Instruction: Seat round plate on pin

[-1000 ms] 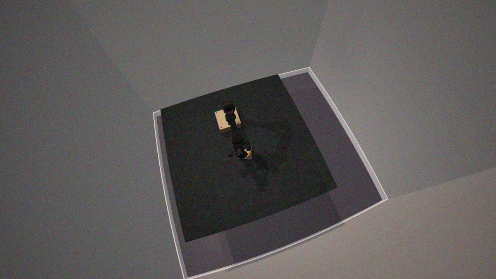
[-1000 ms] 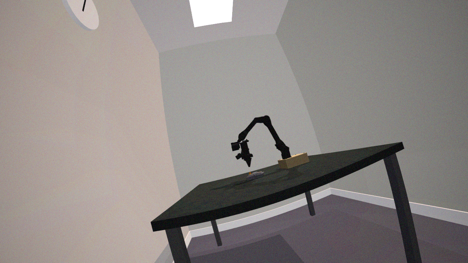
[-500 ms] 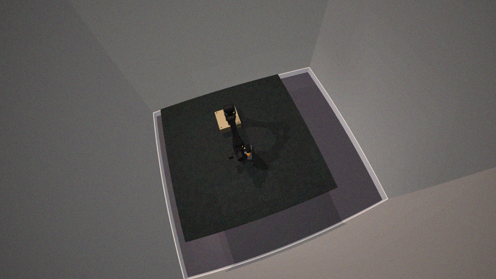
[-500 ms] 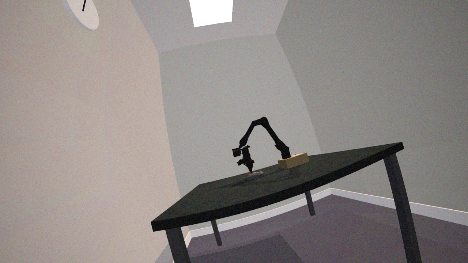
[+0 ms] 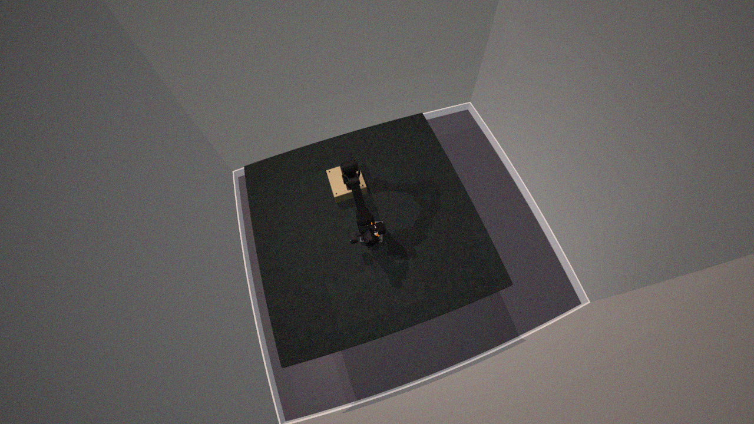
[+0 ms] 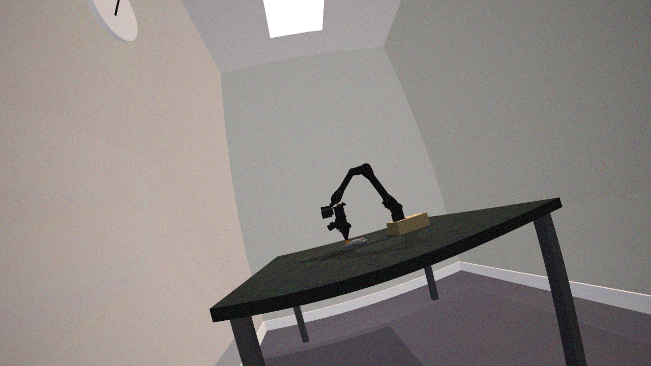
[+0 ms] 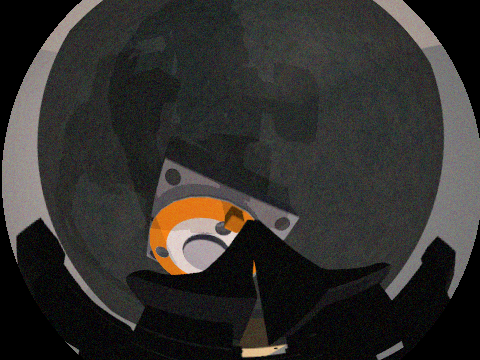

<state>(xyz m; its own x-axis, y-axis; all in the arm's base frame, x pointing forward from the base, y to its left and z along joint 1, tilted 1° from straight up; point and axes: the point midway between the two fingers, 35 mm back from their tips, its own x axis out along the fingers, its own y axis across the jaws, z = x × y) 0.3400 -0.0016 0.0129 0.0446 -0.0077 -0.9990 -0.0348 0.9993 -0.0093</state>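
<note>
The round plate [image 5: 377, 232] [image 7: 175, 212] has an orange rim and white middle. It sits around the grey post [image 7: 206, 254] on the square grey base [image 6: 355, 246] [image 7: 266, 212]. A shadowed crescent shows along its far edge in the wrist view, so it looks raised there. The orange tab [image 6: 347, 242] [image 7: 233, 223] stands on the rim, with a dark hole [image 7: 223, 229] beside it. The pin cannot be made out. My gripper [image 6: 347, 239] [image 7: 252, 225] is shut and empty, pointing down, its tips right beside the tab. Contact cannot be told. The fingers hide the plate's near right part.
The arm's wooden mounting block [image 5: 339, 184] [image 6: 409, 223] stands on the dark table [image 5: 316, 295] [image 6: 291, 277], behind the base. The base's corner holes [image 7: 172, 176] show in the wrist view. The arm's shadow falls across the table beside the base.
</note>
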